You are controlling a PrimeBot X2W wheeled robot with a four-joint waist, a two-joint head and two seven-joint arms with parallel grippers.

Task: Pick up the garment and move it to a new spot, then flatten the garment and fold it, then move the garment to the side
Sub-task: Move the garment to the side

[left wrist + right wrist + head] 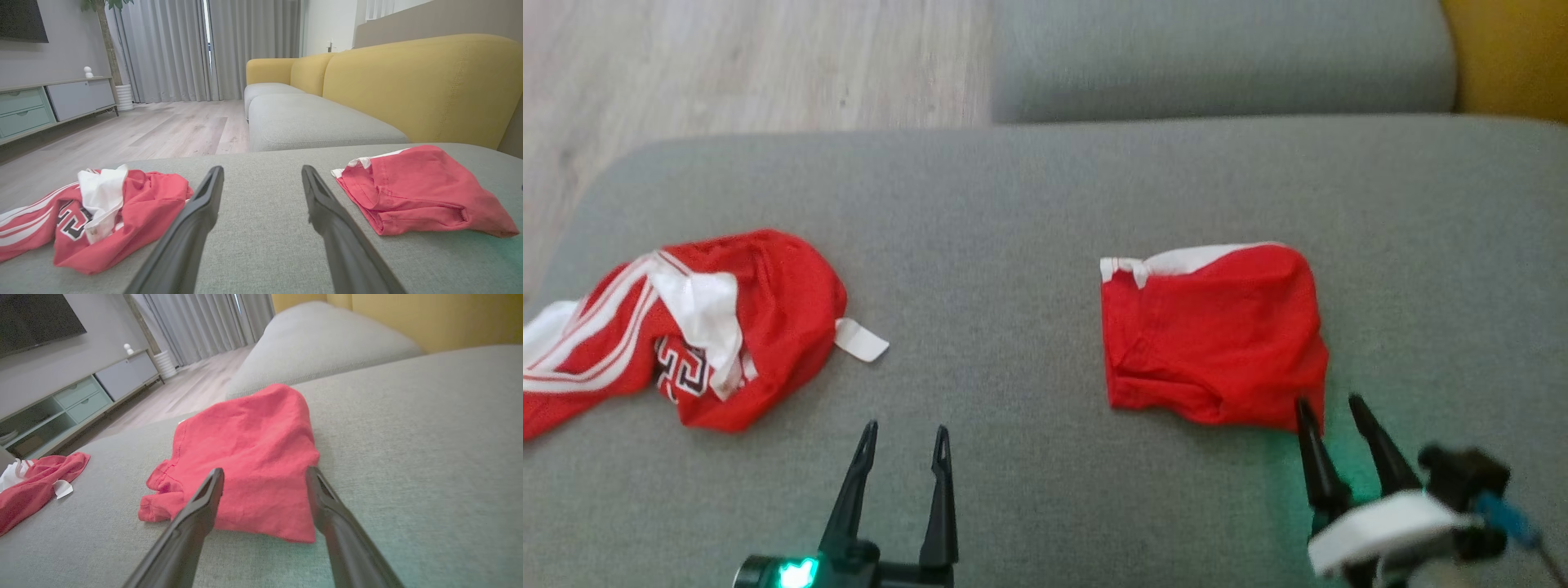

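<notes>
Garment: our folded red cloth garment, centre-right of the frame.
Right hand: wide open, empty, tips at its lower-right corner.
Left hand: open, empty.

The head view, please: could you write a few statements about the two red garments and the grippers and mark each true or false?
1. The striped red jersey lies crumpled on the grey cushion, at the robot's left. True.
2. The folded red garment lies apart from the jersey, with bare cushion between them. True.
3. The right gripper is shut on the folded garment. False: the right gripper is open at that garment's near right corner.
4. The left gripper holds the jersey. False: the left gripper is open over bare cushion.
</notes>
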